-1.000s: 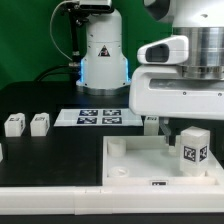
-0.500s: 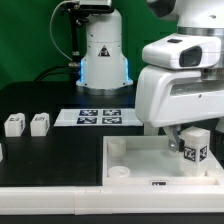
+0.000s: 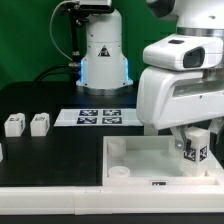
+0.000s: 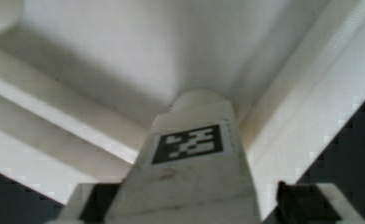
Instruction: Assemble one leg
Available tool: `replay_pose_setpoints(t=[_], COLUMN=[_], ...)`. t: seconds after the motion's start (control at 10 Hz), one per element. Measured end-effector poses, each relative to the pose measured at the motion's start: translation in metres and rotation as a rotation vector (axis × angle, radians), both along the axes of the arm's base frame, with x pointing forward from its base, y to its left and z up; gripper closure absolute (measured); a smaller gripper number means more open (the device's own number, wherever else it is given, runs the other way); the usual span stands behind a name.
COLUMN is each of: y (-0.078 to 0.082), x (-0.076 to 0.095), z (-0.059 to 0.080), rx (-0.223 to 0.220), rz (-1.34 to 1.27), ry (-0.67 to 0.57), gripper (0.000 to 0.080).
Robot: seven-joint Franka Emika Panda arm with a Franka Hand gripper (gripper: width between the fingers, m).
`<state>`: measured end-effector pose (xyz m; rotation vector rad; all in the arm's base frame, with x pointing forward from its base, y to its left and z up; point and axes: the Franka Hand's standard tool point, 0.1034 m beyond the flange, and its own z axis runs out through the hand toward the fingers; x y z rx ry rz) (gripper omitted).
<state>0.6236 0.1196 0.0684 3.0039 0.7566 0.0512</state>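
Pincer [image 3: 196,133] closes on the leg [image 3: 195,146] upright in the white tray [image 3: 140,160], close to the desk [image 3: 50,160] edge on the exterior view's right. At least three more small blocks [image 3: 27,124] stand on the desk, well apart from it.

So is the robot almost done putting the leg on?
Partly. Done: one leg stands in the big white tray, reached by the end effector. In hand: the end effector is closing on it in the tray's corner on the exterior view's right; whether it touches yet, I cannot tell. Left: seating it. At least three spare legs wait on the table.
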Motion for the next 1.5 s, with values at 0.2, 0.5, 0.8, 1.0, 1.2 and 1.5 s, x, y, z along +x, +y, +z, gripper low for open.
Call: replay_pose_setpoints(t=[0.2,0.5,0.8,1.0,1.2,1.5], y=[0.0,0.0025,-0.0019,-0.001,-0.0016,0.0024], x=[0.0,-0.0036,-0.0013,0.0016,0.0028,0.0013], z=[0.0,-0.0002,-0.001,-0.0013,-0.0011,-0.0016], rx=[0.0,0.022,0.082,0.113,0.125,0.116], rz=[-0.008,-0.579,-1.037,-1.255,-1.333,-1.239], ry=[-0.001,-0.05,-0.033,-0.047,-0.054,-0.051], gripper=[0.0509,0.0509,0.0509,0.0509,0.0509,0.0207])
